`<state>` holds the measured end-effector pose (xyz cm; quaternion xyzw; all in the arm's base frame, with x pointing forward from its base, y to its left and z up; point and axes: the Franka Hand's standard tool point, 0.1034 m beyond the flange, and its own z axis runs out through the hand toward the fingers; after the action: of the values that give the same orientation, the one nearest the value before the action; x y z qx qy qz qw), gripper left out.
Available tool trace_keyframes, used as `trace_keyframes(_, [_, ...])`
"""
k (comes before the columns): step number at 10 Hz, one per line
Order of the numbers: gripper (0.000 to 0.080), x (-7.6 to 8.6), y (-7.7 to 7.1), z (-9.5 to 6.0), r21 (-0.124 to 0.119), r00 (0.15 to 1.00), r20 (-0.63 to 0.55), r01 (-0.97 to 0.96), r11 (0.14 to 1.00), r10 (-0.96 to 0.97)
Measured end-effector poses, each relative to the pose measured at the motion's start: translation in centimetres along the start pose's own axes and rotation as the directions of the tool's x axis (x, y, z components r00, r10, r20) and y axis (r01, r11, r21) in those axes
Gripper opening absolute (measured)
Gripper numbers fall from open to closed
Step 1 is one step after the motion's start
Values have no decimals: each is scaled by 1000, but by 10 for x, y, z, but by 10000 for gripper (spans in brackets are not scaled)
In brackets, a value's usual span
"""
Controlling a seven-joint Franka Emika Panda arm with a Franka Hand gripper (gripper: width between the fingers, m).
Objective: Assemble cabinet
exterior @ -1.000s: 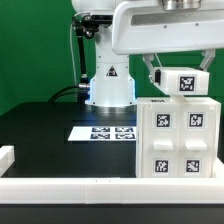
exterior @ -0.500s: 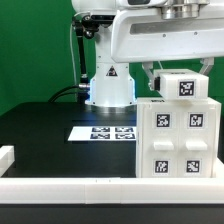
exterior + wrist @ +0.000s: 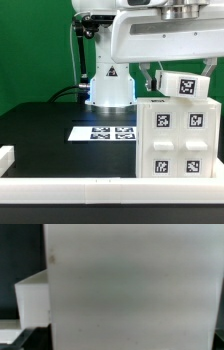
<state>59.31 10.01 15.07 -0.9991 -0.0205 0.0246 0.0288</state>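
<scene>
The cabinet body (image 3: 178,135), a large white box with several square tags on its front, stands at the exterior view's right. My gripper (image 3: 178,80) hangs just above its top, its two fingers (image 3: 150,78) either side of a small white tagged block (image 3: 186,86). It is open around that block, which sits tilted at the cabinet's top edge. In the wrist view the block's plain white face (image 3: 135,286) fills most of the picture, and a further white part (image 3: 32,297) shows beside it. The fingertips are mostly hidden there.
The marker board (image 3: 100,132) lies on the black table in front of the arm's base (image 3: 108,85). A low white wall (image 3: 70,187) runs along the front edge and turns up at the exterior view's left (image 3: 5,155).
The gripper and the small white block have shifted slightly. The block now sits more tilted on the cabinet's top than one second ago.
</scene>
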Motion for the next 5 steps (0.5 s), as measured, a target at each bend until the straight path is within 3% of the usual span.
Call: trace_keyframes(5, [649,0,0,-1,0,1000,3,0,1000,0])
